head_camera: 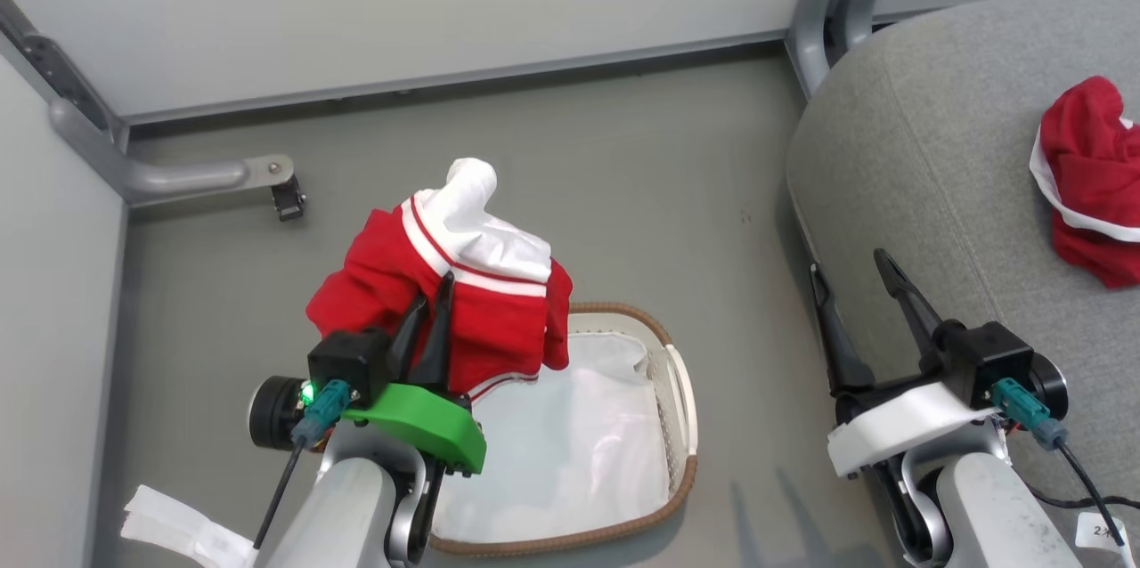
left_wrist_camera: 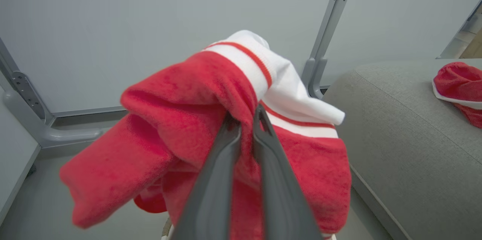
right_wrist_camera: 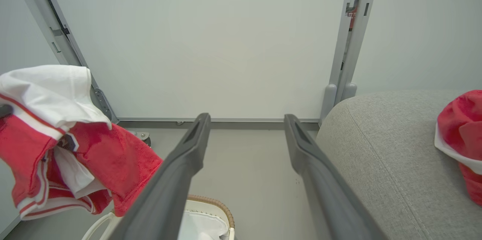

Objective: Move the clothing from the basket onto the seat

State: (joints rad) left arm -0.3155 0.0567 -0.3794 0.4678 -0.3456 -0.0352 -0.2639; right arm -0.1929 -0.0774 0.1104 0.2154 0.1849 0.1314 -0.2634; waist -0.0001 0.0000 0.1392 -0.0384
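Clothing (head_camera: 499, 319) hold: the left gripper (head_camera: 435, 288) has its two dark fingers squeezed almost together on a fold of this red and white clothing. The bunch hangs from them.
Doing this step well: I think the job now is to carry it to the seat (head_camera: 935, 150).
- Keep the squeeze tight, since only a small fold is held.
- Lift high enough that the droopy end clears the rim of the basket (head_camera: 681, 390) and the round edge of the seat.
- Go right over the cushion before letting go.
- Drop it on bare grey, away from the edge, so it will not slide off.

Clothing and gripper: the bunch wraps around the fingertips and puffs out past them, with the white part on the far side and a red flap hanging below.
Clothing and basket: it is up in the air over the far left part of the basket and looks clear of it.
Basket: it sits on the floor (head_camera: 641, 158). I see just the white liner (head_camera: 570, 452) inside, though the arm hides one corner, so a small piece may be tucked there.
Other hand: the right gripper (head_camera: 846, 263) is wide open with nothing in it, just beside the near edge of the seat.
Seat: it is off to the robot's right, well apart from the held bunch. The other red piece (head_camera: 1091, 185) already lies on it (crumpled, with a white edge).
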